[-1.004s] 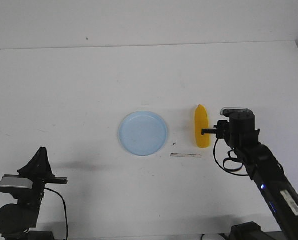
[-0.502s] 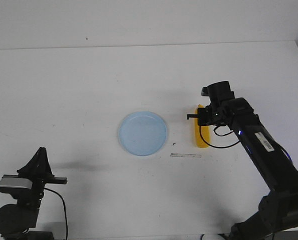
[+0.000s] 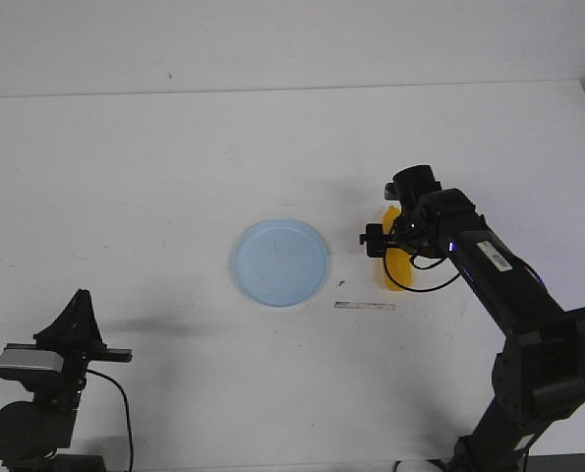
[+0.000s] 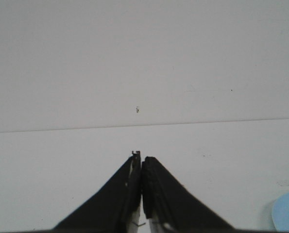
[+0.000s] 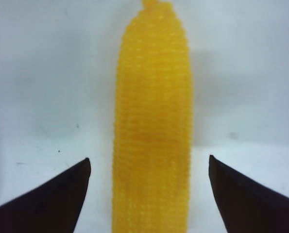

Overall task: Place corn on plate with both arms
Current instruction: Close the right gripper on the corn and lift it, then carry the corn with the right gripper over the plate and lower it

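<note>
the corn [image 3: 396,265] lies flat on the white worktop [image 3: 154,167], just to the right of the plate [image 3: 280,262] and apart from its rim. the right pincer [image 3: 382,239] hangs directly over the far half of the cob and hides part of it in the front view. in the right wrist view the corn [image 5: 152,121] runs lengthwise through the middle of the gap, with one black fingertip [image 5: 57,191] on each side of it. the jaws stand wide, and white worktop shows between each fingertip and the cob, so nothing is gripped. whether the tips already reach the worktop level i cannot tell.

the left pincer [image 3: 79,315] is at the near left corner, well apart from the plate and the corn. in the left wrist view the left pincer [image 4: 142,162] has its two fingers pressed together with nothing between them.

compared with one second ago, the right arm has moved from the right side of the corn to a place above it, and its wrist is turned. the corn, the plate and the left arm are where they were.
</note>
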Robot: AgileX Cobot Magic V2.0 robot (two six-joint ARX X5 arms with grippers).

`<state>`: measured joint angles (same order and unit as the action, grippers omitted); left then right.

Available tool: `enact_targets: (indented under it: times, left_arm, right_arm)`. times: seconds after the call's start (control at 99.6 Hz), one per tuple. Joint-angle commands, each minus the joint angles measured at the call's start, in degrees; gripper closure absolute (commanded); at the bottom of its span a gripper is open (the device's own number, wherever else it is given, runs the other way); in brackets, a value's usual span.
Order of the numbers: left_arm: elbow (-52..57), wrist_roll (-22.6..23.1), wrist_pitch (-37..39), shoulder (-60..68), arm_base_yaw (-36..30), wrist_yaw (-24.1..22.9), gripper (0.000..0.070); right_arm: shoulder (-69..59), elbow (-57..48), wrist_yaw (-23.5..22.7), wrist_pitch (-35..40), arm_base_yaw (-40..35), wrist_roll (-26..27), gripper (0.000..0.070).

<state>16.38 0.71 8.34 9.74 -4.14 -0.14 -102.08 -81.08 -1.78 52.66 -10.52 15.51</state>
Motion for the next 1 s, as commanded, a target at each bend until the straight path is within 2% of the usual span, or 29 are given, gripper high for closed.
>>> enact_targets:
  times: [0.0, 0.1, 0.211, 0.251, 0.603, 0.693, 0.894, 0.994]
  left_arm:
    - [0.48, 0.57, 0.68, -0.09, 0.04, -0.15, 0.0698]
    - [0.48, 0.57, 0.70, -0.09, 0.04, -0.15, 0.0698]
    - [0.48, 0.57, 0.68, -0.09, 0.04, -0.15, 0.0698]
    - [0.48, 0.57, 0.68, -0.09, 0.04, -0.15, 0.0698]
    - [0.48, 0.57, 0.70, -0.09, 0.04, -0.15, 0.0698]
    - [0.48, 0.57, 0.68, -0.09, 0.04, -0.15, 0.0698]
    - [0.48, 0.57, 0.68, -0.09, 0.04, -0.15, 0.0698]
    - [0.48, 0.57, 0.68, -0.09, 0.04, -0.15, 0.0698]
  right_arm:
    - [-2.29, -1.20, -0.07, -0.74, -0.46, 0.72, 0.0152]
    - [-3.48, -1.18, 0.24, -1.03, -0.46, 0.81, 0.0185]
    - [-4.20, -1.18, 0.26, -1.29, -0.44, 0.81, 0.0336]
    - [-4.22, -1.18, 0.28, -1.49, -0.44, 0.79, 0.0368]
    - [-0.92, -4.42, -0.52, -1.66, -2.21, 1.22, 0.0371]
    - [0.07, -6.16, -4.37, -2.27, -4.31, 1.20, 0.0371]
    - [-0.61, -6.54, -18.16, -10.10, -10.58, 1.42, 0.0370]
    - [-1.88, -6.38, -21.46, -15.19, -14.62, 3.02, 0.0370]
